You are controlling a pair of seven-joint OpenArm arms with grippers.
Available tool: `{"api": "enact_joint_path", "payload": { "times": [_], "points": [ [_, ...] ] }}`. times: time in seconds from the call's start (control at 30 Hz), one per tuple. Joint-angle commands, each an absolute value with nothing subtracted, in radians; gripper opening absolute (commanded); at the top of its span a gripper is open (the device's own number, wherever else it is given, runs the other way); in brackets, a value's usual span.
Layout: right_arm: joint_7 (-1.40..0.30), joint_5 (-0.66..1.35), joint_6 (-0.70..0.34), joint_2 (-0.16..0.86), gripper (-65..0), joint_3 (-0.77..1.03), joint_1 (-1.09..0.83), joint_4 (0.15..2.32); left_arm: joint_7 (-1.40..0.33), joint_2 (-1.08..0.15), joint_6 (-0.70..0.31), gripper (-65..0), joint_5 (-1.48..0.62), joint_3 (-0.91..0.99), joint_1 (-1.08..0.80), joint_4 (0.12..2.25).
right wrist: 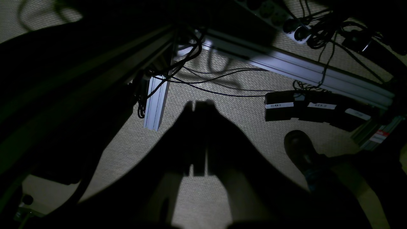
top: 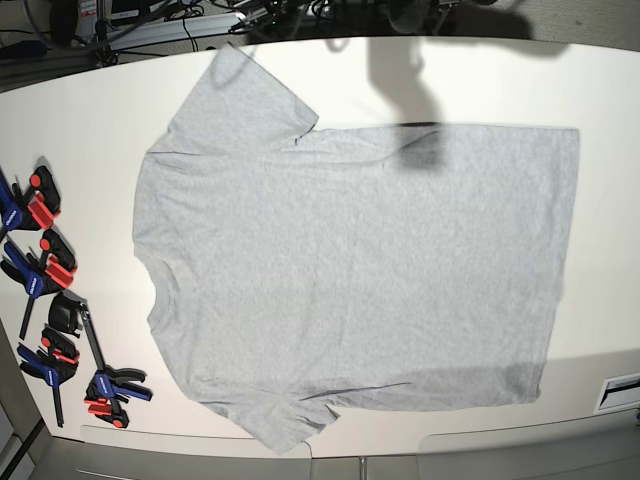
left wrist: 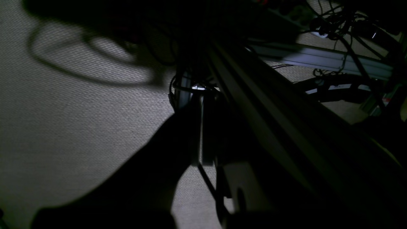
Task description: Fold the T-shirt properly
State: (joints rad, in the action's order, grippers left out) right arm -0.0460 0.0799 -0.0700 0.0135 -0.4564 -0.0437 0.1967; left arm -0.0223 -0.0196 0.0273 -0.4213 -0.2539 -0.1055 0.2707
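Note:
The T-shirt (top: pixel 350 270) lies spread flat on the white table (top: pixel 600 80), plain grey side up, with its neck end at the left and its hem at the right. One sleeve points to the upper left and the other to the bottom edge. Neither arm appears in the base view. My left gripper (left wrist: pixel 201 100) is a dark silhouette hanging over carpeted floor, jaws together and holding nothing. My right gripper (right wrist: pixel 200 104) also hangs over the floor, shut and empty. Both wrist views are dim, and the T-shirt is out of view in them.
Several red-and-blue clamps (top: pixel 45 300) lie along the table's left edge. Below the table are aluminium frame rails (right wrist: pixel 302 68), loose cables (right wrist: pixel 216 82), a power strip (right wrist: pixel 286 22), a black labelled box (right wrist: pixel 318 109) and a person's shoe (right wrist: pixel 299 149).

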Motion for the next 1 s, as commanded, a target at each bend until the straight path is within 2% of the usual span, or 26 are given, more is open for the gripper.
{"api": "enact_joint_path", "payload": {
  "times": [0.0,0.97],
  "points": [
    [-0.045,0.084,-0.065,0.011,-65.0,-0.458,-0.036,0.203,-0.030,-0.014,0.030,-64.9,-0.409,-0.256,-0.117,0.271],
    [-0.026,0.085,-0.065,0.012,-65.0,-0.458,-0.037,0.203,-0.034,-0.015,0.030,-64.9,-0.418,-0.256,-0.118,0.271]
  ]
}}
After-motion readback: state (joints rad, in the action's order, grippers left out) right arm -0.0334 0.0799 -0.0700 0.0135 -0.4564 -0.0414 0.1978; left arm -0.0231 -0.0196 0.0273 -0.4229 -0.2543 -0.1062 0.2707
